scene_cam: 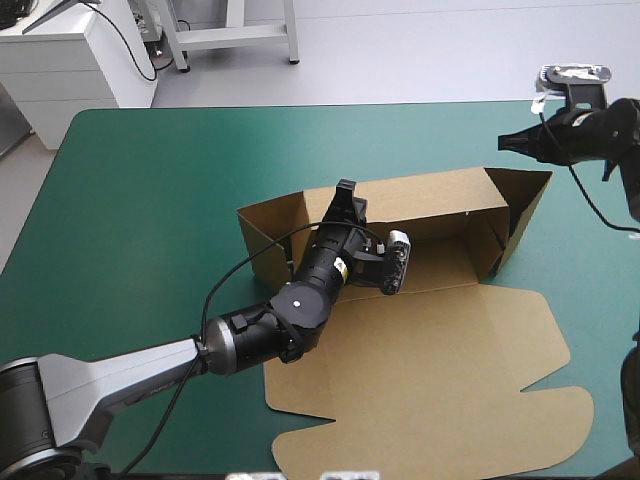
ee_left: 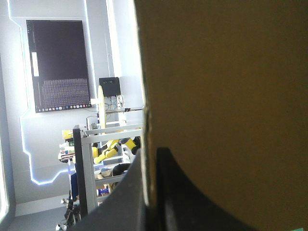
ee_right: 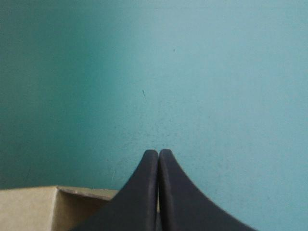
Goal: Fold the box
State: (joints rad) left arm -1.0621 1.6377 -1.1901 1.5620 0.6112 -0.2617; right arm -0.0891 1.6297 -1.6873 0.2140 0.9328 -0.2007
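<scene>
I am reaching my grey-and-black left arm (scene_cam: 130,375) in from the near left corner of the bench (scene_cam: 150,200), wrist angling forward. My left tool (scene_cam: 345,197) (ee_left: 151,161), two broad black curved fins, is pinching a raised wall of the brown board box (scene_cam: 440,195), all but closed on the sheet. I am holding my black right arm (scene_cam: 600,130) raised at the far right, and my right tool (scene_cam: 505,143) (ee_right: 159,153) is pressing together into one pointed arch.

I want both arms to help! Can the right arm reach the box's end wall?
Probably yes. The right gripper hangs shut over bare teal-green cover just beside the right end wall of the box, nothing between them. The left gripper is clamped on the far wall, well clear.
</scene>
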